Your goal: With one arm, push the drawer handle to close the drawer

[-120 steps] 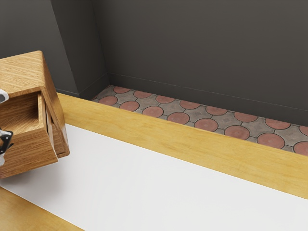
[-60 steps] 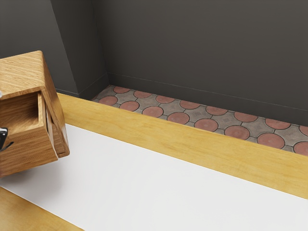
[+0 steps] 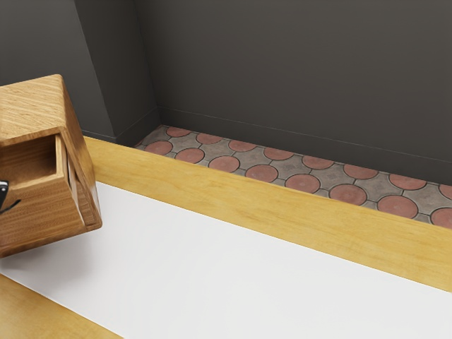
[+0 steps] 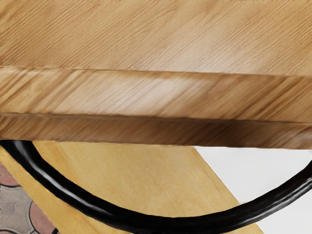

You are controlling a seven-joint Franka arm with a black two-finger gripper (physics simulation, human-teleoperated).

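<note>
We have our gripper (image 3: 3, 189) at the edge of the exterior view's left, partly cut off, against the front of the drawer (image 3: 46, 212) as seen from there. How far open it is, and whether it has hold of anything, we cannot tell.

The drawer is partly open: its front stands out from the wooden cabinet (image 3: 32, 106), and we can see down into its hollow below the cabinet's top. Its black handle (image 4: 170, 224) is 1 curved bar, bowing out past the edge of the wood in our wrist view, close to our hand. In the exterior view the same dark curve lies just beside and below the visible part of our gripper, near enough that we cannot say whether the 2 touch.

The cabinet sits on a yellow wooden table (image 3: 212, 187), over 1 end of a white strip (image 3: 233, 268). Past the table we see a floor of round reddish tiles (image 3: 261, 174) and dark grey walls (image 3: 296, 70).
</note>
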